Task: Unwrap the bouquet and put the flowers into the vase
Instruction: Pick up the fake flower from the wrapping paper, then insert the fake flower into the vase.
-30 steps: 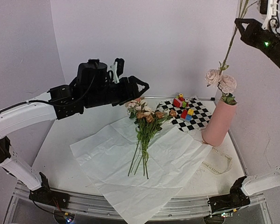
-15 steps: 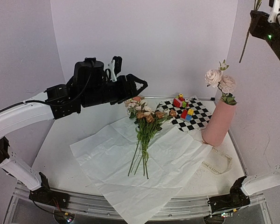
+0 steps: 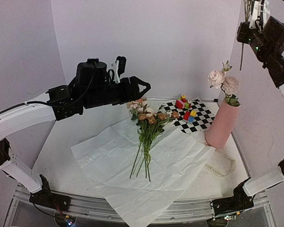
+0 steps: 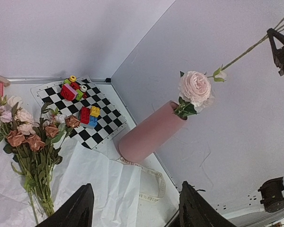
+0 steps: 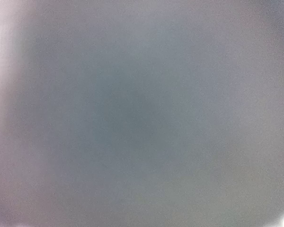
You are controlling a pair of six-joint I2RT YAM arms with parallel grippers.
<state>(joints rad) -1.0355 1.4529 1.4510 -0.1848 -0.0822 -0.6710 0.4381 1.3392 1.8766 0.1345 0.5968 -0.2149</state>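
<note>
Right fingers [image 3: 244, 32] come lower, clamped on stem [image 3: 241, 54]; left fingers [image 3: 143, 85] half-open, empty.

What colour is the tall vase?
Pink all over. The vase shows best in the left wrist view.

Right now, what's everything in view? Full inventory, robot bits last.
paper sheet: one, white, creased, spread on the table
loose flowers: one bunch, pink, peach and cream, green stems, lying on the sheet; bloom count unclear
vase: one, pink, right side of table
roses in vase: two, pale pink
held stem: one, green, in the air above the vase
checkerboard mat: one, black and white, left of the vase
toy blocks: several, red, yellow, blue, green, on the mat
strap: one, cream, on the table by the vase
left end effector: open, empty, above the table
right end effector: shut on the held stem, high at right
</note>
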